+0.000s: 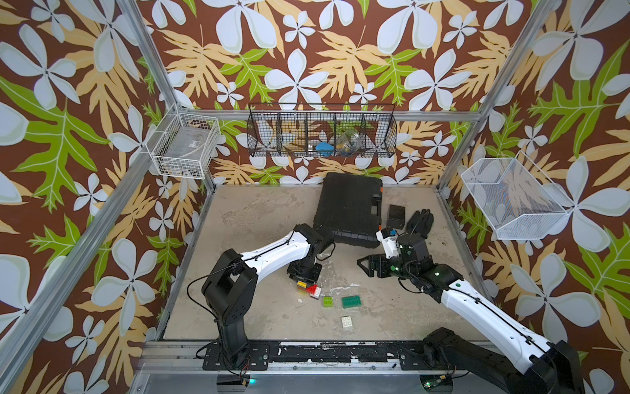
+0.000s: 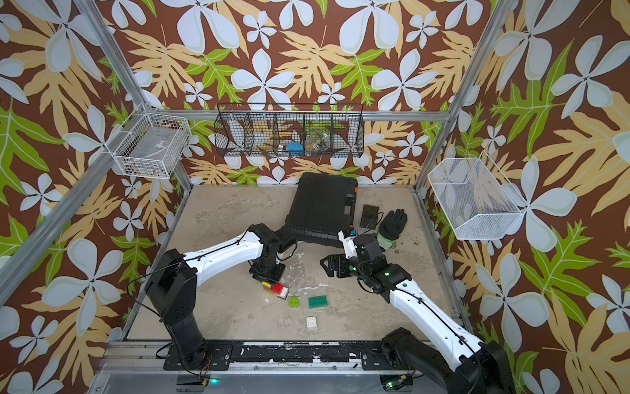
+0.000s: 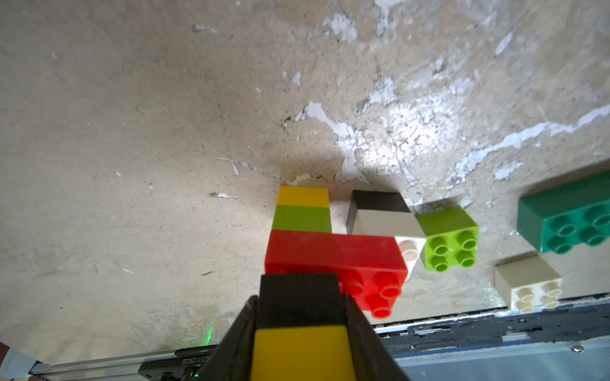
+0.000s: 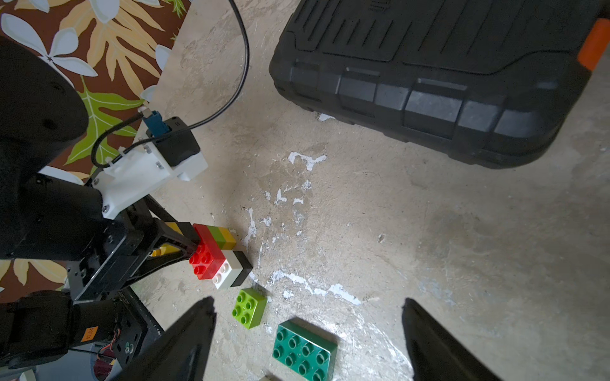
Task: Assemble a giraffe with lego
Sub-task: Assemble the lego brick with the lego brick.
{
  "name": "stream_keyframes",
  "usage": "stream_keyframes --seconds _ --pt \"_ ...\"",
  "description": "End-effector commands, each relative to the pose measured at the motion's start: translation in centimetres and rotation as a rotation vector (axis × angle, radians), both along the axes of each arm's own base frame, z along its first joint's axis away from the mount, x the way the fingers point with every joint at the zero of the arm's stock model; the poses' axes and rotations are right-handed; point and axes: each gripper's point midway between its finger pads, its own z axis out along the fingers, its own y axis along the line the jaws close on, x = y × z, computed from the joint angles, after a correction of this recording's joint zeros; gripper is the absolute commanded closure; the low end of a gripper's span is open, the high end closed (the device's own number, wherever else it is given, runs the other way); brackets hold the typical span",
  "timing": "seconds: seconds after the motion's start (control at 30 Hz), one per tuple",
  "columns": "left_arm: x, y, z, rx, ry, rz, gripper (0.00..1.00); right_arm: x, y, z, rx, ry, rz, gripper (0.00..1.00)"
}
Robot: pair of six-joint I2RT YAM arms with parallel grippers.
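1. Giraffe (image 1: 308, 289), only part built, sits on the table (image 1: 259, 221) in front of the left arm, towards the near edge.
2. It has two short legs, one yellow and lime green, one black and white, under a long red body brick.
3. A black brick and a yellow brick are stacked on one end of the red body as the start of the neck. Four red studs at the other end are bare.
4. Two white studs show just beside the red brick, so the body does not fully cover that leg.
5. The left claw (image 3: 301, 297) comes down on the neck from above. Its fingers lie loosely at both sides of the black and yellow bricks, letting the figure go.
6. The figure stands upright, feet down at the table surface.
7. The right claw (image 4: 307, 299) hangs released and empty, jaws spread wide, above the loose bricks and apart from them.
8. Three loose pieces of lego lie studs up near the figure. A lime green brick (image 1: 328, 301) is just beside the black and white leg, a dark green brick (image 1: 351, 301) is next to it, and a white brick (image 1: 347, 321) is nearer the front edge.
9. A black case (image 1: 349, 208), a small black box (image 1: 396, 216) and a black glove (image 1: 420, 220) lie at the far side of the table.
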Motion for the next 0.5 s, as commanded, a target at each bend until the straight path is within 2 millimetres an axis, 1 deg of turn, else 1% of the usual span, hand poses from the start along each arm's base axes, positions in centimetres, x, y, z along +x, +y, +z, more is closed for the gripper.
stream_keyframes --seconds 0.0,0.07,0.23,0.37,0.4,0.47 --pt "0.8 -0.4 0.2 -0.029 -0.033 0.013 0.51 0.4 0.0 0.5 -0.007 -0.022 0.001 0.09" --pt "1.0 -0.5 0.4 -0.044 -0.036 0.023 0.47 0.4 0.0 0.5 -0.011 -0.023 0.001 0.09" --pt "1.3 -0.8 0.8 -0.058 -0.047 0.025 0.47 0.7 -0.1 0.6 -0.023 -0.028 -0.002 0.10" --pt "2.0 -1.3 2.2 -0.080 -0.080 0.029 0.45 0.8 0.0 0.3 -0.028 -0.020 -0.001 0.10" --pt "2.5 -1.5 2.9 -0.086 -0.099 0.032 0.42 0.8 0.0 0.1 -0.031 -0.016 -0.001 0.10" --pt "3.4 -1.8 4.6 -0.101 -0.147 0.037 0.31 0.7 -0.1 0.0 -0.037 -0.011 0.004 0.09"
